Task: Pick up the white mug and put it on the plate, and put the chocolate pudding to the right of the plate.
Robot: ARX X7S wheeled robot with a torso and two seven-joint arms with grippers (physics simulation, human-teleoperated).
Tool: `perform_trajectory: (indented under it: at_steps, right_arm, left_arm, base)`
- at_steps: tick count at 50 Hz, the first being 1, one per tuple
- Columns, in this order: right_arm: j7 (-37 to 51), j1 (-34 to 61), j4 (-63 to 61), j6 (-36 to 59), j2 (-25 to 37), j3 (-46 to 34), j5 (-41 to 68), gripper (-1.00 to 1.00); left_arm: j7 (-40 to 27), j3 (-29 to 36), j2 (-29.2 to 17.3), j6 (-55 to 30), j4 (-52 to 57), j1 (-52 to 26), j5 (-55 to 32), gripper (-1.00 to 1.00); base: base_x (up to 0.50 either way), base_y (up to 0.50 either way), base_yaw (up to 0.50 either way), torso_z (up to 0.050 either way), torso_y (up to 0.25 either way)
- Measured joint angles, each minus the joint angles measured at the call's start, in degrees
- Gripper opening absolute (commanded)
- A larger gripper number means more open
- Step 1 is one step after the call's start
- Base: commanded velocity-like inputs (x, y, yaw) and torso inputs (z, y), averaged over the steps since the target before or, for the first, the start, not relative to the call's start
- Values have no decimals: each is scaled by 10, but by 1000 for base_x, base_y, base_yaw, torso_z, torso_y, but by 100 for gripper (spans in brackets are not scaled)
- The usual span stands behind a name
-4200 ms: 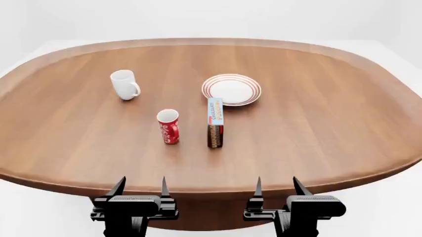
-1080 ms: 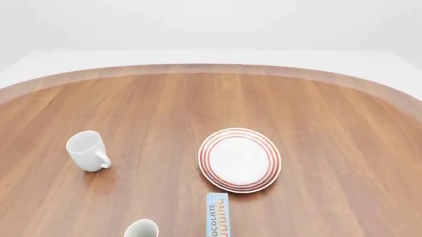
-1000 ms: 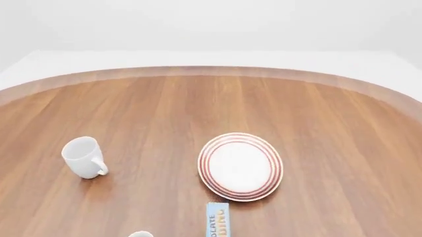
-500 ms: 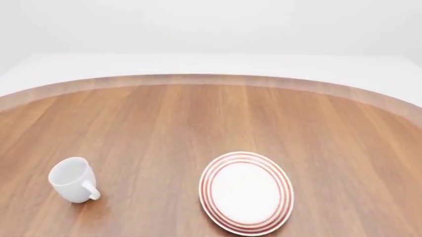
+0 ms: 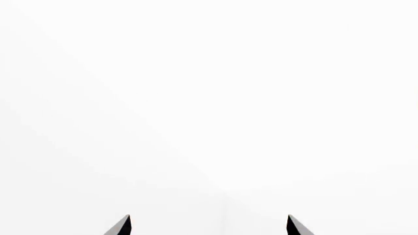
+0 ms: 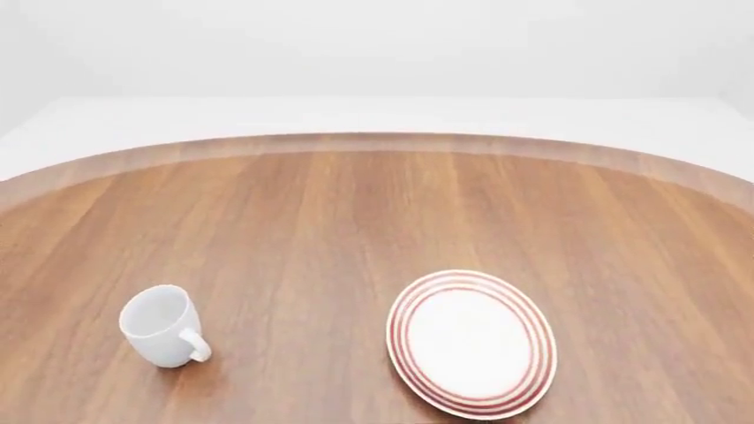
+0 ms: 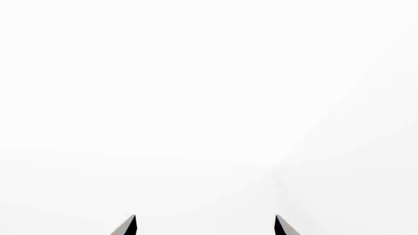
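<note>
Nearest, at the lower right of centre in the head view: the plate (image 6: 472, 343), round and white with red rings at its rim, lying flat on the wooden table (image 6: 353, 221), nothing on it, its near edge almost at the bottom of the frame. At lower left, well apart from the plate: the white mug (image 6: 162, 325), upright, mouth open upward, interior bare white with nothing seen inside, loop handle turned toward the lower right. Between mug and plate only bare wood grain. Farther back, the table's curved far edge sweeping across the middle of the frame, with pale floor and wall beyond. No chocolate pudding visible in any view. In the wrist views, only plain white surroundings ahead; left gripper (image 5: 209, 226) with two dark fingertips at the bottom edge, set wide apart, nothing between them; right gripper (image 7: 204, 226) likewise spread wide, holding nothing.
</note>
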Motion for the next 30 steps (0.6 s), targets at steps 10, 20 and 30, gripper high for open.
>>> perform_trajectory:
  at_steps: [10,20,30]
  right_arm:
    - [8,-1,3,1,-2,3,-10,100]
    - [12,-3,4,-1,-2,1,-15,100]
    - [13,-6,5,-5,-1,-2,-17,100]
  left_arm:
    - [5,15,-6,-18,-1,1,0,100]
    - [9,30,-13,-42,0,4,15,100]
    - [8,34,-15,-58,1,3,23,100]
  base:
    - [0,0,0,0,0]
    - [0,0,0,0,-185]
    - [0,0,0,0,-250]
